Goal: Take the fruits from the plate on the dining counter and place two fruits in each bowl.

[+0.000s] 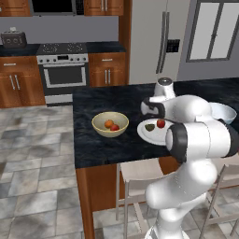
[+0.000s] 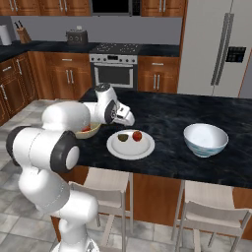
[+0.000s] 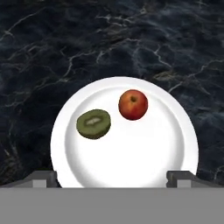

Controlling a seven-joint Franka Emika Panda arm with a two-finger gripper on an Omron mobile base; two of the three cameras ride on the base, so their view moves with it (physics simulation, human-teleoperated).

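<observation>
On the dining counter [image 1: 93, 144], the white plate [image 3: 131, 170] carries two fruits side by side but apart: a dark green kiwi half [image 3: 93, 124], cut face up, and a red apple [image 3: 133, 104]. From the left base camera, the tan-yellow bowl [image 1: 99, 126] sits just beside the plate on the black stone, and inside it lie an orange fruit [image 1: 108, 123] and a red fruit [image 1: 115, 127], touching each other. Over on the far side of the plate, seen from the right base camera, the white bowl [image 2: 205, 140] with its faint bluish outside stands well apart. The gripper [image 3: 113, 180] hangs above the plate's near rim, looking straight down at it; its two dark fingertips [image 3: 43, 178] are spread wide, one toward each side of the plate, with nothing between them. The white arm bends over the counter's front edge, above the stools [image 2: 110, 192] tucked below.
</observation>
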